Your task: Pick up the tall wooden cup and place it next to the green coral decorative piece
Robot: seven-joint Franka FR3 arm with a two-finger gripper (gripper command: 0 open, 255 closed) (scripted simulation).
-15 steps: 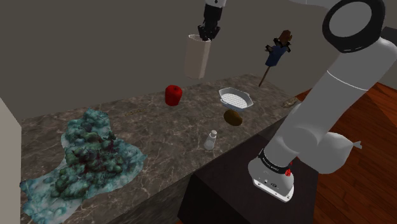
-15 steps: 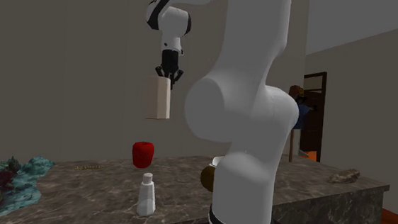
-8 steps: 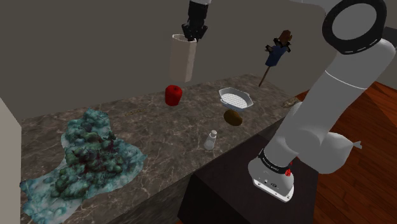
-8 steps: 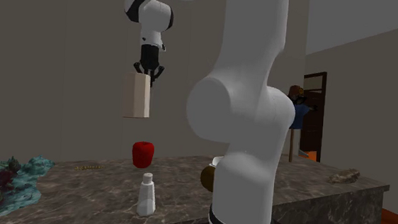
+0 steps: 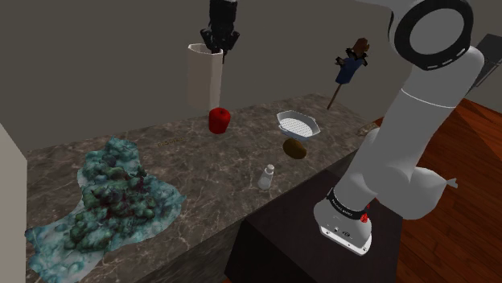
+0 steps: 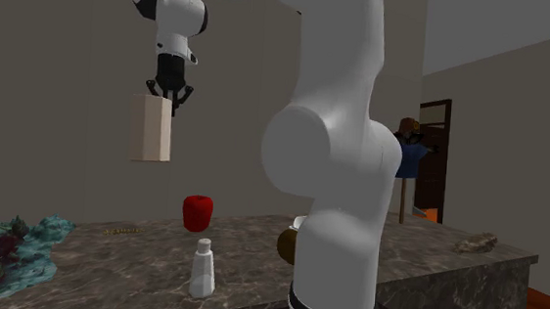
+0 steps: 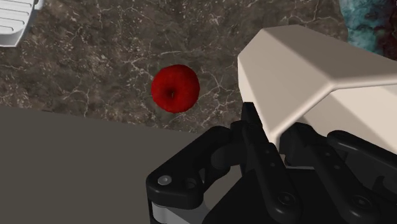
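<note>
The end effector points down, high above the tabletop, clasping the rim of a pale cup; the cup hangs roughly upright just beneath it, touching nothing else; below the end effector and a little toward the arm, a red fruit sits on the tabletop; lower again and nearer the camera stands a white bottle; the coral lies far below on the side away from the arm, well apart from the cup.

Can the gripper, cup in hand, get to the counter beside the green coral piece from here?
Probably yes. The gripper holds the cup high above the red apple, and only low counter lies between there and the coral piece.
</note>
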